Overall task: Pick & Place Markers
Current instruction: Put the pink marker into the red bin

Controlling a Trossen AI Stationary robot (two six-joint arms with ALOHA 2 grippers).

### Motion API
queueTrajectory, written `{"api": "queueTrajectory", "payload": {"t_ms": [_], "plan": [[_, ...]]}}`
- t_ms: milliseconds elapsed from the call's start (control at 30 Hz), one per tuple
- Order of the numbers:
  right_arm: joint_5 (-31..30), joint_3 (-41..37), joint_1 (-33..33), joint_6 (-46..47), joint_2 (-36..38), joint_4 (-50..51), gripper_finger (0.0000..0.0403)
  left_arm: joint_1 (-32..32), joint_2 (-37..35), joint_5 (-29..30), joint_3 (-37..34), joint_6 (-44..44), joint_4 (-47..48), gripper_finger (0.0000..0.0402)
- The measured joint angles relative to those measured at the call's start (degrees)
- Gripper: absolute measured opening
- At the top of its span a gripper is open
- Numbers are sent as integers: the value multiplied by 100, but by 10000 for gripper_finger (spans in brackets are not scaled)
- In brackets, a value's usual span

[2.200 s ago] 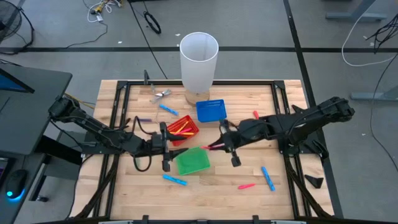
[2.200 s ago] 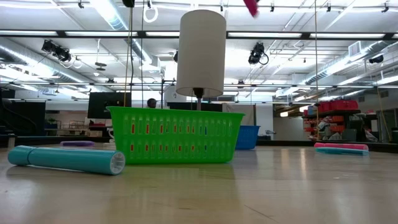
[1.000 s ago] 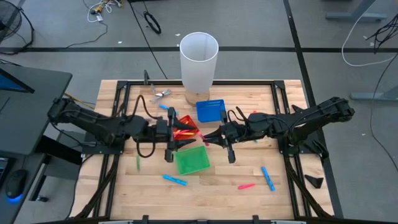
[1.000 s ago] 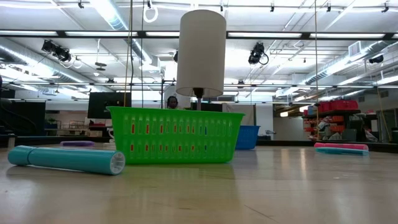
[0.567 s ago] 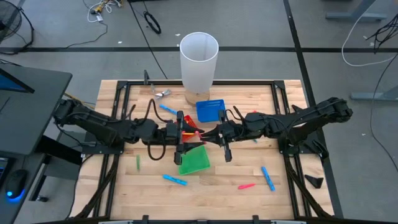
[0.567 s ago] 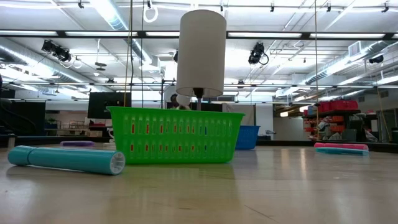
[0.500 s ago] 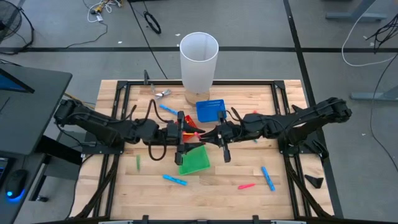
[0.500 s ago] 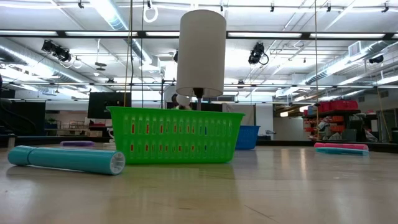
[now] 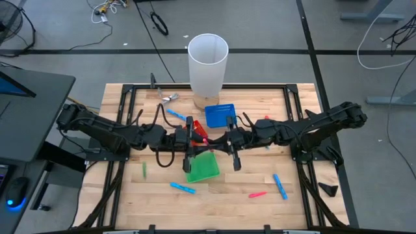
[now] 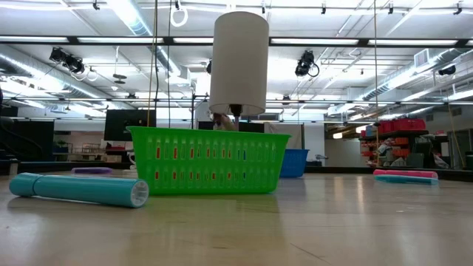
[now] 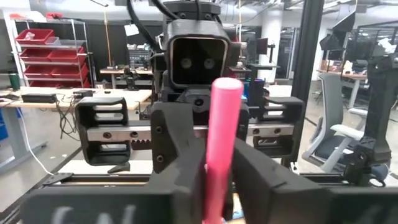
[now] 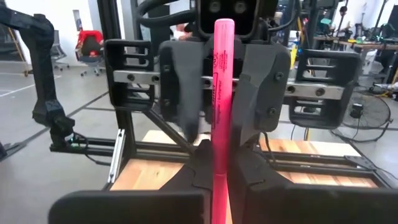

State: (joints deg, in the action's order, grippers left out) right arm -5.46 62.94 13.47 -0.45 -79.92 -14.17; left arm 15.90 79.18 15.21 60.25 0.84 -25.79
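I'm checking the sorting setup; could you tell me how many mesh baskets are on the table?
3: the blue basket beside the white cylinder, the green basket toward the table's front, and the red basket between them, partly covered by the left gripper.

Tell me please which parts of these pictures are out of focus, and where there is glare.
Low view: the near teal marker and the table in front are soft, and ceiling lights glare. Left wrist view: the pink marker is blurred, the right gripper facing it sharper. Right wrist view: the pink marker is fairly sharp. High view: even light.

grippers meeting, basket just before
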Motion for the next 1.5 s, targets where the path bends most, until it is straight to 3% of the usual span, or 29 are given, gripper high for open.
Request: {"api": "queueTrajectory", "payload": {"t_ms": [100, 267, 433, 833, 1033, 1300, 1500], "plan": [[-3, 0, -2, 23, 1, -1, 13, 0, 0, 3, 0, -17, 0, 32], [-3, 0, -2, 201, 2, 1, 22, 0, 0, 35, 0, -3, -2, 31], [6, 0, -5, 299, 16, 116, 59, -34, 0, 124, -1, -4, 36, 31], [51, 0, 22, 449, 972, 1701, 121, -363, -4, 170, -2, 29, 725, 31], [47, 2, 22, 450, 1542, 2138, 123, -643, -4, 168, 6, 675, 1879, 31], [34, 4, 22, -21, 1901, 2280, 123, -1146, -4, 142, 547, 1806, 4655, 31], [34, 4, 22, -611, 1908, 2290, 123, -1560, 28, -297, 745, 2514, 5884, 31]]}}
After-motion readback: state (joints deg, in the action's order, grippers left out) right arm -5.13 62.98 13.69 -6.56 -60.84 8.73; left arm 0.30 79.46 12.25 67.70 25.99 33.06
